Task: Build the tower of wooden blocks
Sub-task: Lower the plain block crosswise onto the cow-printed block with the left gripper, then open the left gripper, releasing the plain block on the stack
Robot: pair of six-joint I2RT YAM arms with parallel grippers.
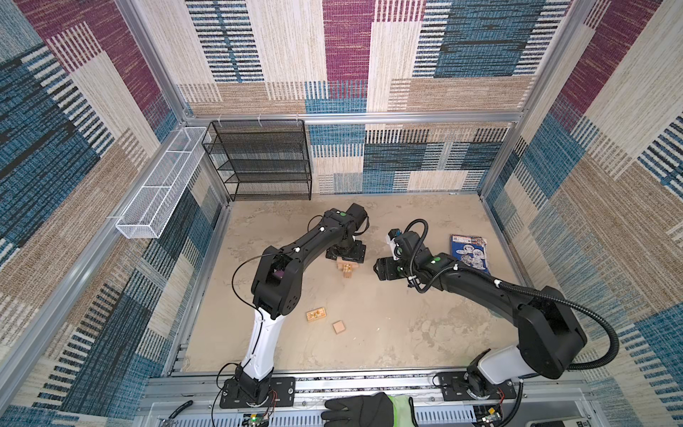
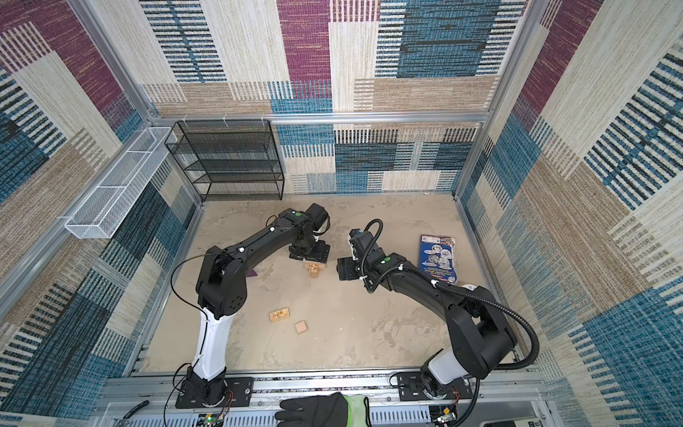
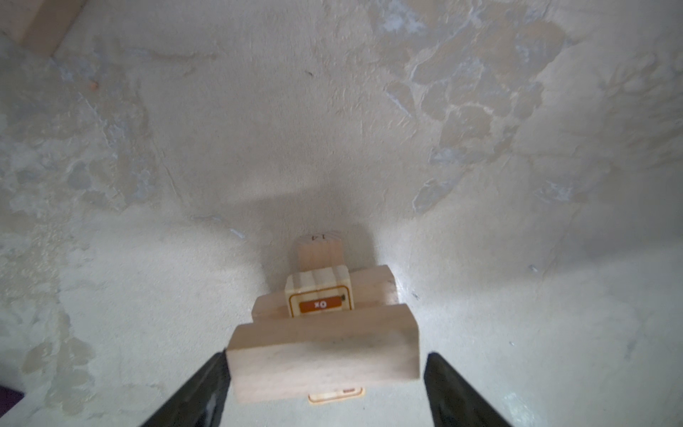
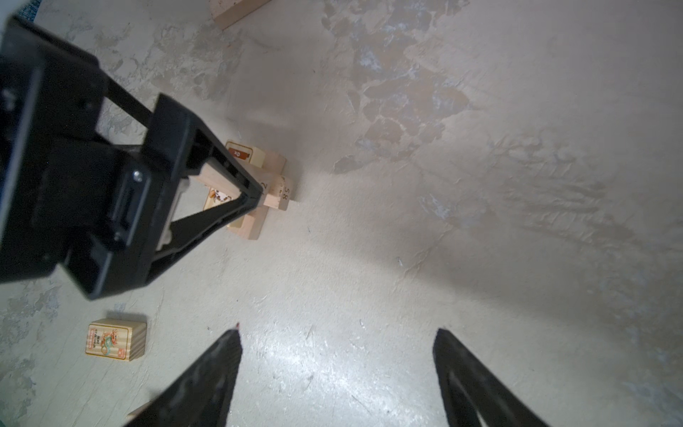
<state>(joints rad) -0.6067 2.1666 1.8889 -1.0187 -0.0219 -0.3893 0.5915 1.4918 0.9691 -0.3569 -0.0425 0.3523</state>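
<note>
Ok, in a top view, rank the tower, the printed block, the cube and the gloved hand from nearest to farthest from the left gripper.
1. The tower, directly beneath the left gripper, in the middle.
2. The printed block and the cube, lying loose nearer the front; too close to call.
3. The gloved hand, at the very front edge.

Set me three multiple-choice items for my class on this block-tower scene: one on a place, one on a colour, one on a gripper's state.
1. Where on the table does the booklet lie? A left side; B right side; C middle.
2. What colour is the wedge? A green; B purple; C yellow.
3. The right gripper is: A open and empty; B shut on a block; C shut on the booklet.
Key: B, both top views show it far right; B, the wedge shows purple; A, its jaws stand apart over bare table.
</note>
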